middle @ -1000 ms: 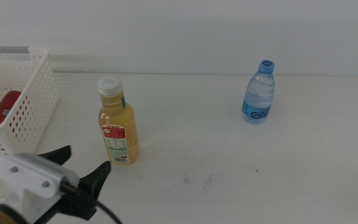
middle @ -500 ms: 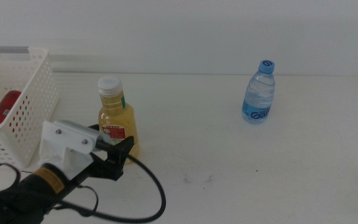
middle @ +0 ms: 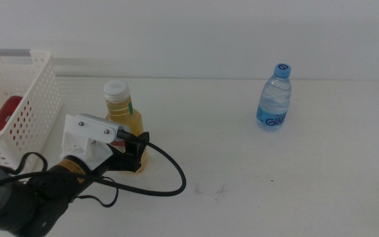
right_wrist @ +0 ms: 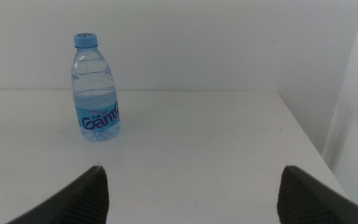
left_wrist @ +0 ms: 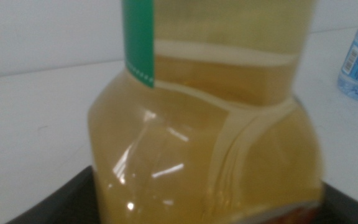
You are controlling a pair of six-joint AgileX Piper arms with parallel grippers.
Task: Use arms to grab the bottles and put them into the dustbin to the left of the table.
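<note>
At table centre-left, we find the left gripper with jaws astride the upright juice bottle, grip unconfirmed; the right gripper stands open.

— What colours do I have in front of me?

— My left gripper is black with a white housing, set against the juice bottle: amber-yellow liquid, white cap, a green strip and a red label.

— And farther off?

— The water bottle is clear with a blue cap and a blue label lettered in dark blue. The dustbin is white, dotted with holes, grey strip on its rim; a red can lies inside. The table is plain white with small dark scuffs.
</note>
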